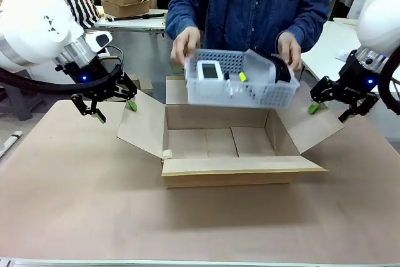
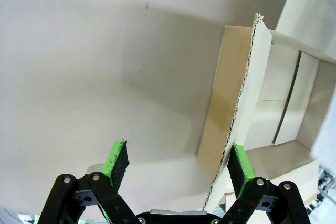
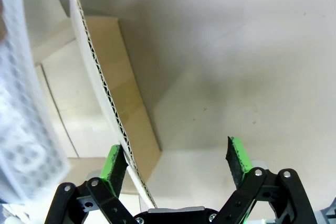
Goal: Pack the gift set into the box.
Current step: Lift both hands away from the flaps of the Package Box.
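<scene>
Loading step: person's hands (image 1: pixel 185 43) hold white perforated basket (image 1: pixel 240 89) of gift items above the open box (image 1: pixel 244 167), mid-table, not yet inside. Left gripper (image 1: pixel 116 111) and right gripper (image 1: pixel 328 112) straddle the side flaps, jaws wide, clamping nothing. Next probably needs flaps held spread and the basket set down centred.

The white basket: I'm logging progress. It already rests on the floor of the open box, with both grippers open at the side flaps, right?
Not on the floor. The front view shows the person's hands holding the white basket in the air above the box. The rest is right: the left gripper and right gripper are open at the side flaps.
</scene>
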You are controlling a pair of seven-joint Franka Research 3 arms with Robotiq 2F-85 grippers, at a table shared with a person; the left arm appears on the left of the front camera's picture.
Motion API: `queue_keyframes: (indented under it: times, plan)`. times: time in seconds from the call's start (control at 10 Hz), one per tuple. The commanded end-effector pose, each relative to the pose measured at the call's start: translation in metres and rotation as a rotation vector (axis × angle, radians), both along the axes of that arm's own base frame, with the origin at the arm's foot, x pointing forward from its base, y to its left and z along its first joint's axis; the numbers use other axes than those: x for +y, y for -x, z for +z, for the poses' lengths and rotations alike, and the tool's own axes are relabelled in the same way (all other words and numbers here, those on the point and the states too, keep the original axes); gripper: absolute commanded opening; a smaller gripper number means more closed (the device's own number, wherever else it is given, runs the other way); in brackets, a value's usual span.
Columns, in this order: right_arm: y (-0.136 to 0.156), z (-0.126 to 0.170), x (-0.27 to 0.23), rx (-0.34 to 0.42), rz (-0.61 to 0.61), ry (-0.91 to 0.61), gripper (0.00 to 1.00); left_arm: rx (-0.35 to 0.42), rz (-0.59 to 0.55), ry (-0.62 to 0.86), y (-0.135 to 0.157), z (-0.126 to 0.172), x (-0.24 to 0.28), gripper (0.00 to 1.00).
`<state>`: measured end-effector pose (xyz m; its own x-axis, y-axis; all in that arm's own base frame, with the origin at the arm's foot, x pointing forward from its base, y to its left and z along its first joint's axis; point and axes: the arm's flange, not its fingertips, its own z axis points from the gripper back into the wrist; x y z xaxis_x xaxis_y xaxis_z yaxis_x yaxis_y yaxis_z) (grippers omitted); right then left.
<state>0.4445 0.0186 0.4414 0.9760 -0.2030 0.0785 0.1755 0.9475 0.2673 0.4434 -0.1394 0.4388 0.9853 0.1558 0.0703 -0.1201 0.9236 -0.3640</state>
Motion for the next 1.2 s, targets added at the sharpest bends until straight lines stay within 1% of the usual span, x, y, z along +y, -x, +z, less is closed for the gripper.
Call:
queue_keyframes:
  times: [0.0,1.1]
  plan:
    - [0.0011,0.001,-0.0006,0.008,-0.007,0.026,1.0,-0.004,0.017,-0.017,0.0004,0.0018,-0.0004,1.0]
    - [0.0011,0.001,-0.0006,0.008,-0.007,0.026,1.0,-0.004,0.017,-0.017,0.0004,0.0018,-0.0004,1.0]
